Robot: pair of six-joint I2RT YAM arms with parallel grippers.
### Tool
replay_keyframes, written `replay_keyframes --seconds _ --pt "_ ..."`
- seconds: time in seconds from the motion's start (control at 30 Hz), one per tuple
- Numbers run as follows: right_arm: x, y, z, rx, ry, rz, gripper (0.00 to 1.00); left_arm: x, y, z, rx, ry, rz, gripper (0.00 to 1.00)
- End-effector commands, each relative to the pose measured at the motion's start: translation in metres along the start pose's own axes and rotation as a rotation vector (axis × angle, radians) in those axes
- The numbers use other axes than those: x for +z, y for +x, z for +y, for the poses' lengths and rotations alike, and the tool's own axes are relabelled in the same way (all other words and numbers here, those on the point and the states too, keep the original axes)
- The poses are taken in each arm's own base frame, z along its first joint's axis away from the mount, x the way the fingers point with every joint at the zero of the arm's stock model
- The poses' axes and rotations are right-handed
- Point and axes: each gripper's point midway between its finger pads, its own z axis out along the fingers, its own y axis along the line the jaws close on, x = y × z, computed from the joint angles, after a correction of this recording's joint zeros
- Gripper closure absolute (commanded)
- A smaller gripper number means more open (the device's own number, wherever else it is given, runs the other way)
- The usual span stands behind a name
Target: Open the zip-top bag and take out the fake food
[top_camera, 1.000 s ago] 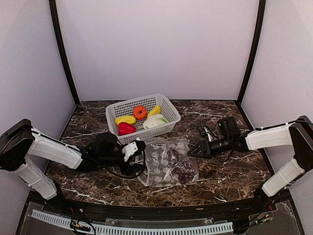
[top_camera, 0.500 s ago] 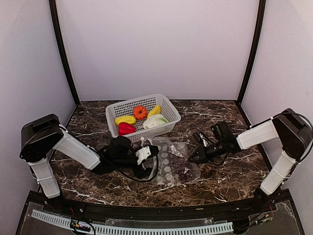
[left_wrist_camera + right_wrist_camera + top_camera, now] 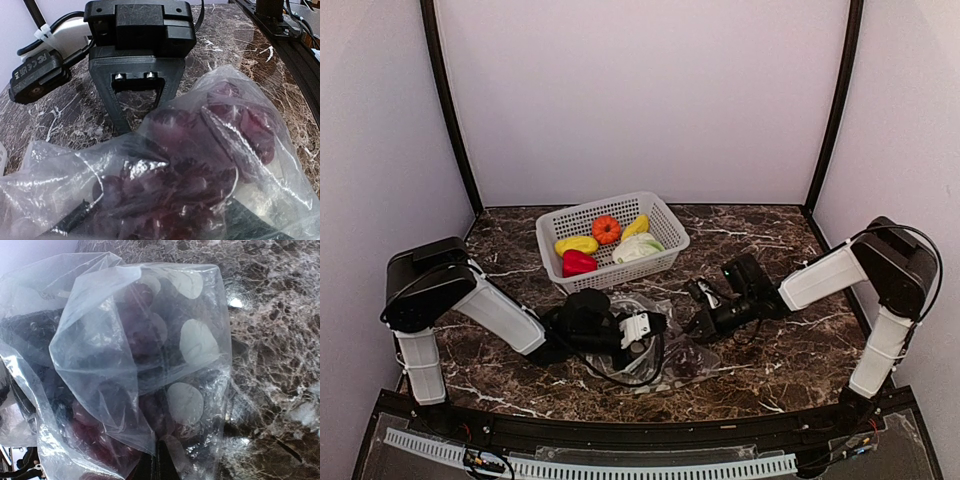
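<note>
The zip-top bag (image 3: 665,358), clear with white dots, lies bunched on the marble between my two grippers. Dark purple grapes (image 3: 200,150) show through its film, also in the right wrist view as grapes (image 3: 95,435). My left gripper (image 3: 642,330) is pushed into the bag's left side. Its fingers (image 3: 245,220) stand wide apart, with the bag (image 3: 240,100) and grapes bulging between them. My right gripper (image 3: 698,325) is shut, pinching a fold of the bag (image 3: 125,315) at its right edge. The rest of the fake food lies in the basket: red (image 3: 578,263), orange (image 3: 606,229), yellow (image 3: 576,244), yellow (image 3: 637,226), leafy (image 3: 638,248).
A white perforated basket (image 3: 660,210) stands just behind the bag, near the middle of the table. Purple walls close in the back and both sides. The black front rail (image 3: 620,425) runs along the near edge.
Both arms have moved inward towards each other. The bag went from lying flat to crumpled between them. My right gripper has shut on the bag, and my left jaws have spread wider.
</note>
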Motion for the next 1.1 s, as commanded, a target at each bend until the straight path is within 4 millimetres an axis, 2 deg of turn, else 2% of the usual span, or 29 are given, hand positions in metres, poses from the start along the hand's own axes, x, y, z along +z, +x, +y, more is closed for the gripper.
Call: replay_keyframes --seconds 0.0,0.17,0.23,0.3,0.4,0.47,0.7,0.9,1.07 --pt "0.006 -0.005 0.018 -0.022 -0.061 -0.004 1.0 0.004 -0.006 0.003 0.039 -0.017 -0.016 0.1" --pt "0.008 -0.001 0.029 -0.041 -0.099 0.016 1.0 0.009 0.001 0.003 0.048 -0.013 0.01 0.11" --pt "0.011 0.002 0.03 -0.044 -0.105 0.029 1.0 0.012 0.003 0.004 0.048 -0.018 0.017 0.14" --pt "0.011 0.003 0.031 -0.042 -0.115 0.034 1.0 0.013 0.001 0.005 0.048 -0.021 0.02 0.22" --pt "0.009 0.003 0.029 -0.042 -0.11 0.03 1.0 0.009 -0.002 0.002 0.05 -0.02 0.012 0.46" --pt "0.004 0.0 0.026 -0.036 -0.102 0.014 1.0 0.004 -0.005 0.001 0.051 -0.023 0.004 0.56" --pt "-0.016 -0.009 0.014 -0.007 -0.083 -0.049 1.0 -0.019 -0.009 0.002 0.041 -0.064 -0.004 0.8" --pt "-0.037 -0.018 0.003 0.01 -0.056 -0.109 1.0 -0.034 -0.003 0.004 0.014 -0.098 0.014 0.91" --pt "-0.05 -0.02 -0.007 0.026 -0.026 -0.147 1.0 -0.049 -0.007 0.01 -0.008 -0.156 0.002 0.93"
